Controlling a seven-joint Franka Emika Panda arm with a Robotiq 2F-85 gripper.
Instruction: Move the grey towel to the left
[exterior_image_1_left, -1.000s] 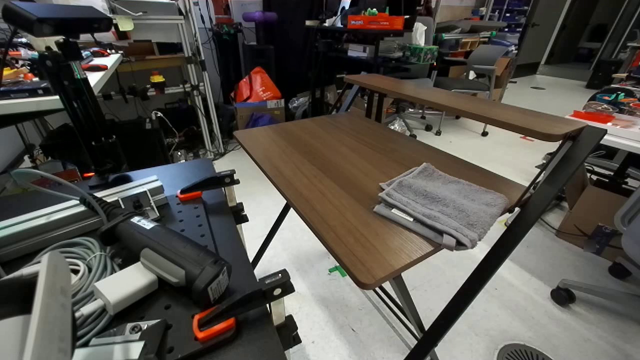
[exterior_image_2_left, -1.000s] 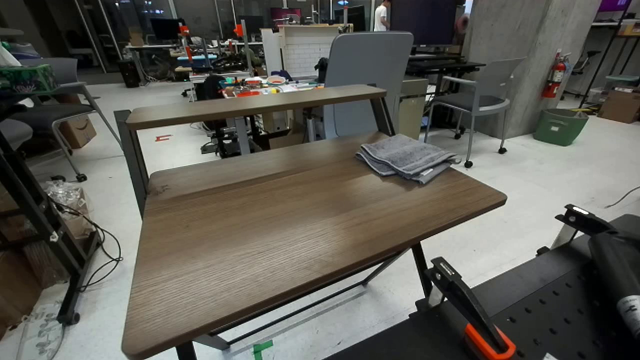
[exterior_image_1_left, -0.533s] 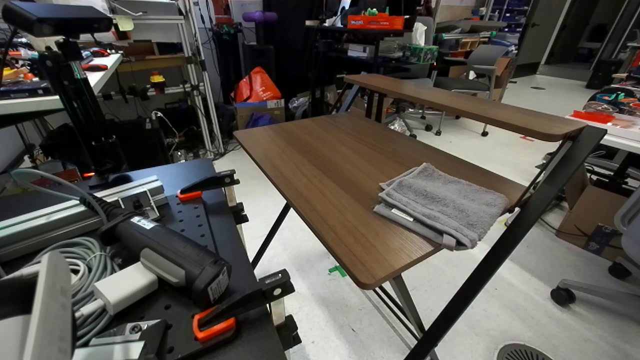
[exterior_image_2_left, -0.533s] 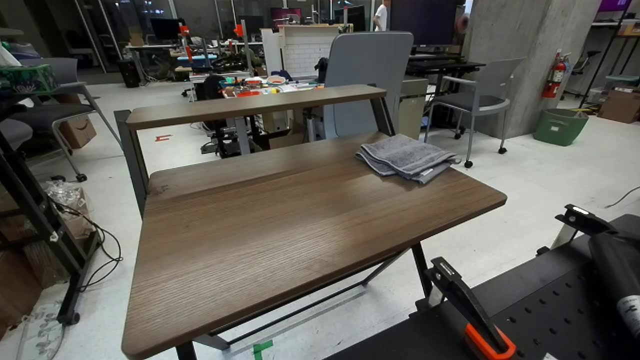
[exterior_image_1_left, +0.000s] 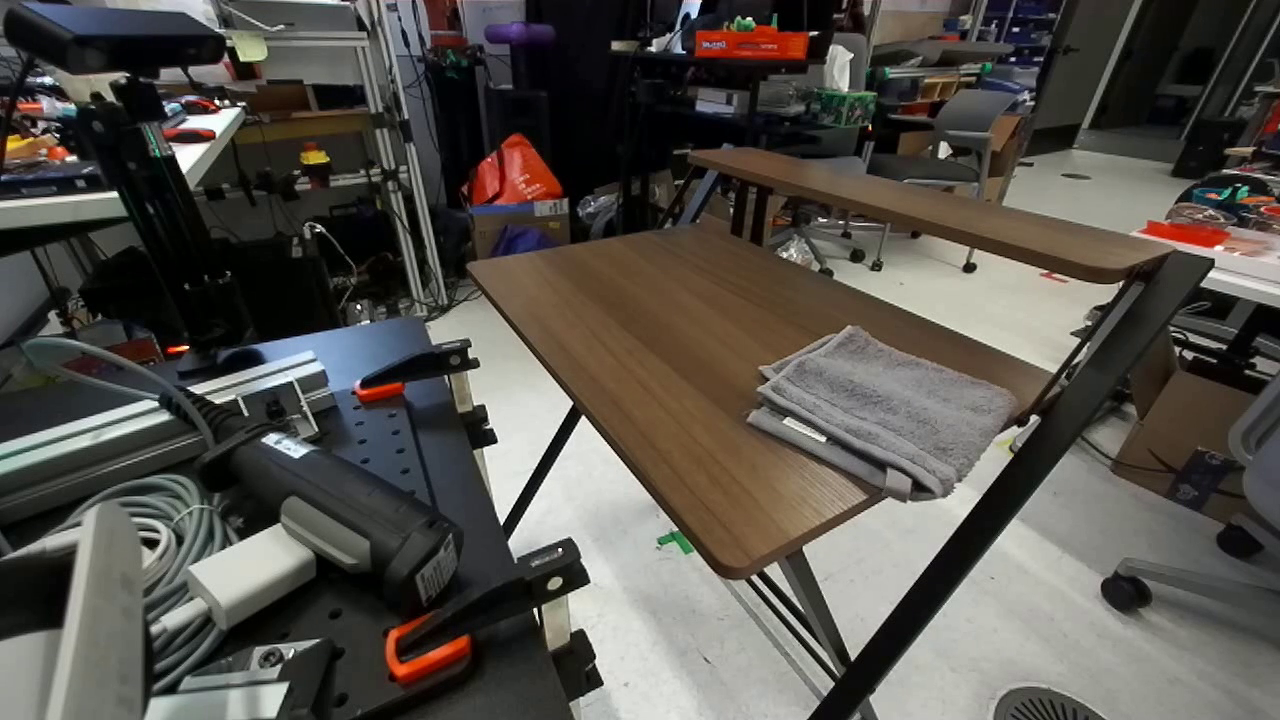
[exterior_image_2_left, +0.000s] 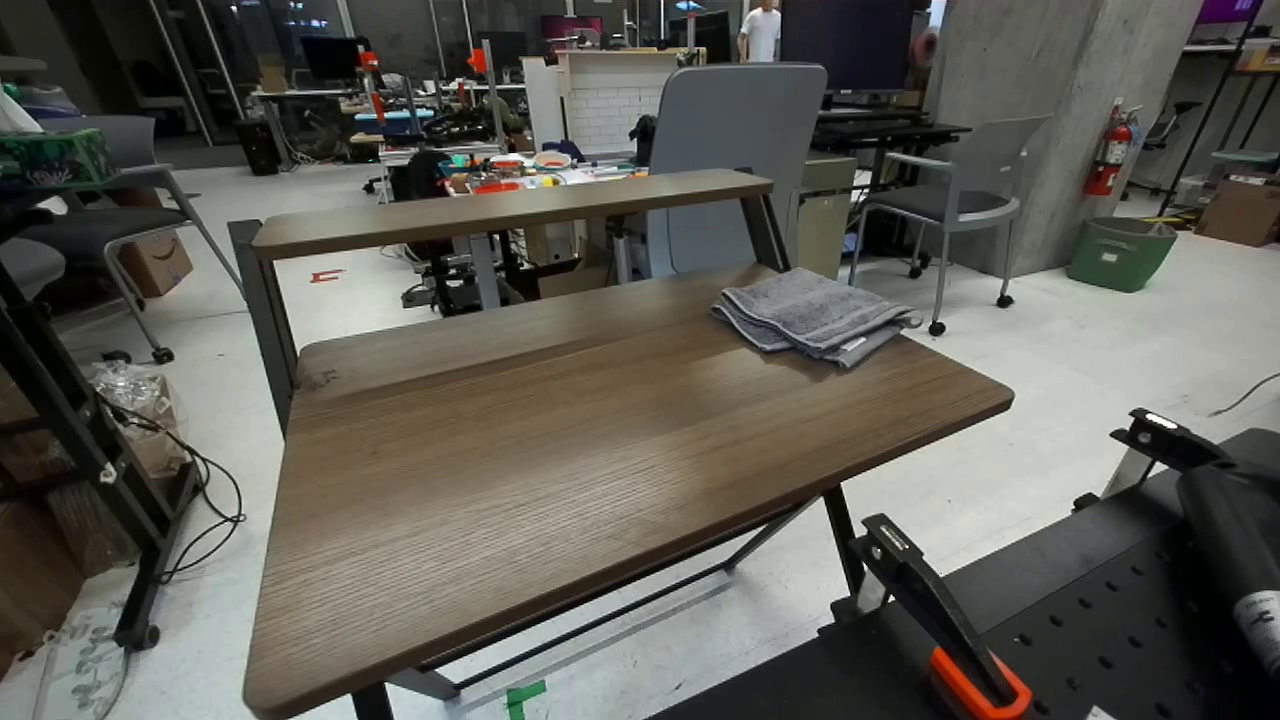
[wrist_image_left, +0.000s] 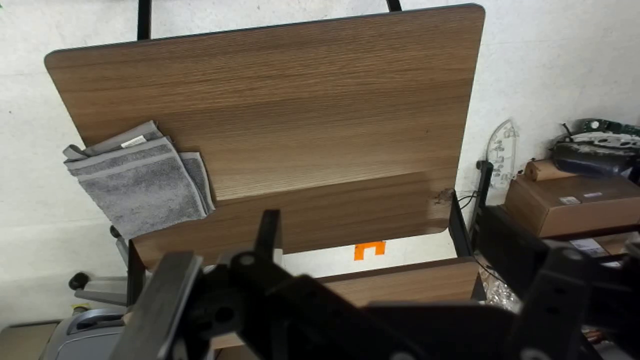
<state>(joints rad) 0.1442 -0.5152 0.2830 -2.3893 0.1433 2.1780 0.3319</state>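
The grey towel (exterior_image_1_left: 890, 405) lies folded on the brown tabletop (exterior_image_1_left: 640, 330), near one short end, and overhangs that edge a little. It also shows in an exterior view (exterior_image_2_left: 815, 310) at the tabletop's far right corner, with a white tag on its edge. In the wrist view the towel (wrist_image_left: 142, 185) is at the left of the tabletop (wrist_image_left: 300, 110). My gripper (wrist_image_left: 382, 220) shows at the bottom of the wrist view, fingers wide apart, nothing between them. It is above the table and away from the towel. The gripper is out of view in both exterior views.
A raised brown shelf (exterior_image_1_left: 930, 210) runs along the tabletop's long edge; it shows in both exterior views (exterior_image_2_left: 510, 212). A slanted black leg (exterior_image_1_left: 1010, 490) stands beside the towel's end. A black bench (exterior_image_2_left: 1080, 610) with orange-black clamps (exterior_image_1_left: 490, 605) faces the opposite long edge.
The towel and table have not moved. Only a person far in the background has shifted and turned slightly.
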